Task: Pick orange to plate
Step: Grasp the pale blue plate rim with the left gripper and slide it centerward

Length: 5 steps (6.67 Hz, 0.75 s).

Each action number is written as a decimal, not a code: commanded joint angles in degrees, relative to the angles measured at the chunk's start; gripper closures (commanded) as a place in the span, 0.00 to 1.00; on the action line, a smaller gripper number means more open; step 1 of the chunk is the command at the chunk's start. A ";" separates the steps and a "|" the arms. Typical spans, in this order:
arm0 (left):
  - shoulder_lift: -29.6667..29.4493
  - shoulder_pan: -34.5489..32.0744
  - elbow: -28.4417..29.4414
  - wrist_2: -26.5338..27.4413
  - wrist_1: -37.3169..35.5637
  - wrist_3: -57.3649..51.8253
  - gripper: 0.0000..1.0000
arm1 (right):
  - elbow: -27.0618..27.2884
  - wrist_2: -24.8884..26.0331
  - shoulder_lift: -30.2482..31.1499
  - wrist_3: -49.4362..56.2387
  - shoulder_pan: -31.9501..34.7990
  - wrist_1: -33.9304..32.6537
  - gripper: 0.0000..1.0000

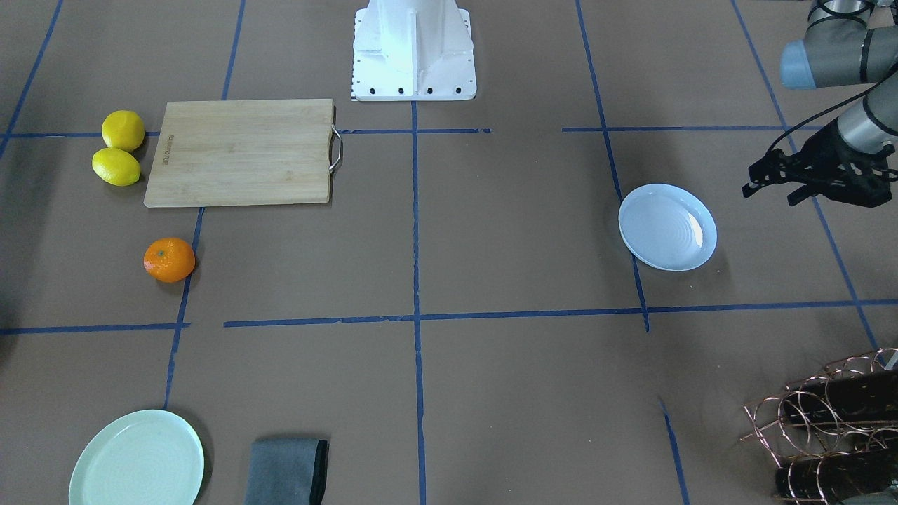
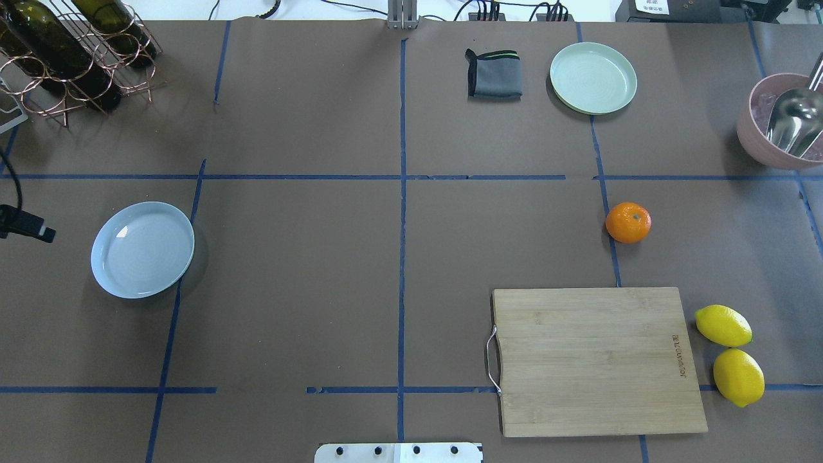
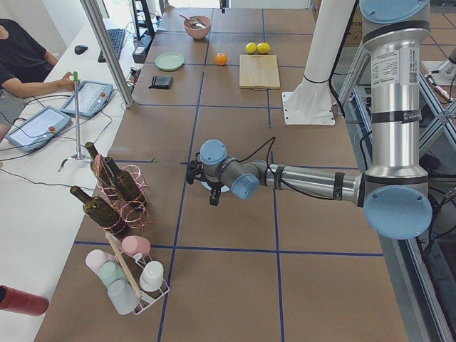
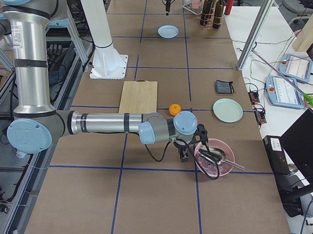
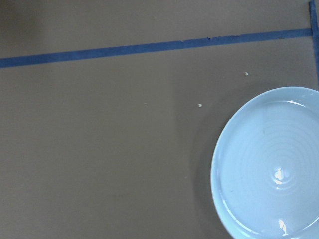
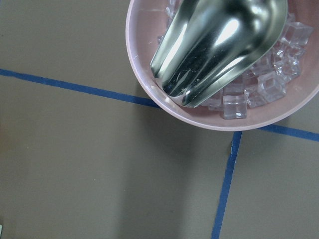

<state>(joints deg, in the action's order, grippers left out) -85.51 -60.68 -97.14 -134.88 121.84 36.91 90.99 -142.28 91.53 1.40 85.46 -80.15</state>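
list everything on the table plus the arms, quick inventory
orange: 1, bright orange, robot's right side, beyond the board
plate: 1, pale bluish-white, empty, robot's left side
mint plate: 1, pale green, far right
lemons: 2, yellow, by the board's right edge
cutting board: 1, light wood, near right
cloth: 1, grey, folded, beside the mint plate
bowl: 1, pink, right edge, holds ice cubes and a metal scoop
bottle rack: 1, copper wire, dark bottles, far left corner
cups: several, pastel, left end
left gripper: black, open, beside the plate
right gripper: by the bowl, open
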 commanded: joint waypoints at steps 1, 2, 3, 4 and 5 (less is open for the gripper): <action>-4.11 3.89 4.56 0.41 1.29 3.70 0.12 | -0.28 -0.45 0.32 -0.09 -0.03 0.00 0.00; -4.74 4.16 5.72 0.41 1.20 3.70 0.13 | -0.28 -0.45 0.49 -0.09 -0.03 0.00 0.00; -5.71 5.21 6.86 0.41 1.29 3.79 0.15 | -0.46 -0.45 0.50 -0.09 -0.12 -0.09 0.00; -6.06 5.30 7.13 0.41 1.29 3.70 0.23 | -0.37 -0.54 0.50 -0.09 -0.12 0.00 0.00; -6.07 5.39 7.57 0.41 1.20 3.70 0.39 | -0.46 -0.46 0.50 -0.09 -0.12 0.00 0.00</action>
<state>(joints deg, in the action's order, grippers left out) -91.32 -55.52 -90.17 -134.47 123.11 40.61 90.59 -142.77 92.01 1.32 85.36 -80.18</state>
